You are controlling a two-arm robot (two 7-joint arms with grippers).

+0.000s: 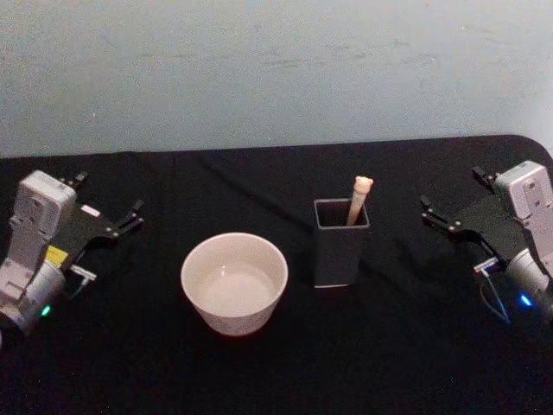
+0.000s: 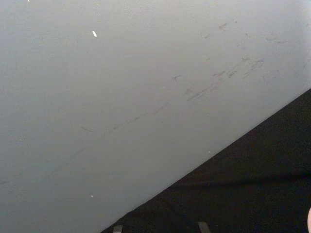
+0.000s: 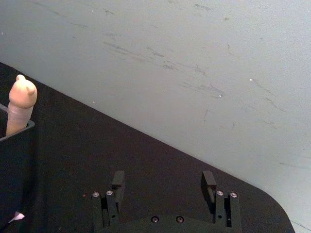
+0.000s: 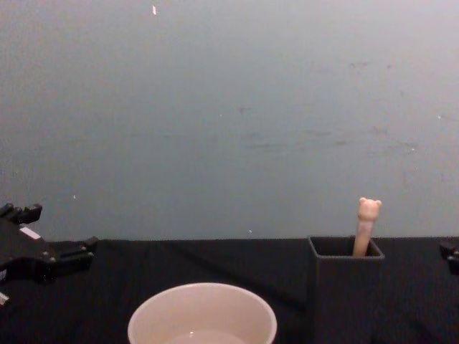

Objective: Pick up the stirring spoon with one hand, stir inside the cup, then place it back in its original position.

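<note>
The stirring spoon [image 1: 360,197] stands handle-up in the dark grey holder [image 1: 340,255], with its bear head above the rim. It lies inward from the right gripper [image 1: 451,188], which rests near the table's [image 1: 259,181] right edge with fingers spread and empty, bare cloth between them. The cup [image 1: 234,283] sits just left of the holder. The left gripper [image 1: 110,194], also spread, lies at the opposite side, well apart from the cup.

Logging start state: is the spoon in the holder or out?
In: spoon stands handle-up in the holder, bear head above the rim. Left gripper, right gripper parked aside.
</note>
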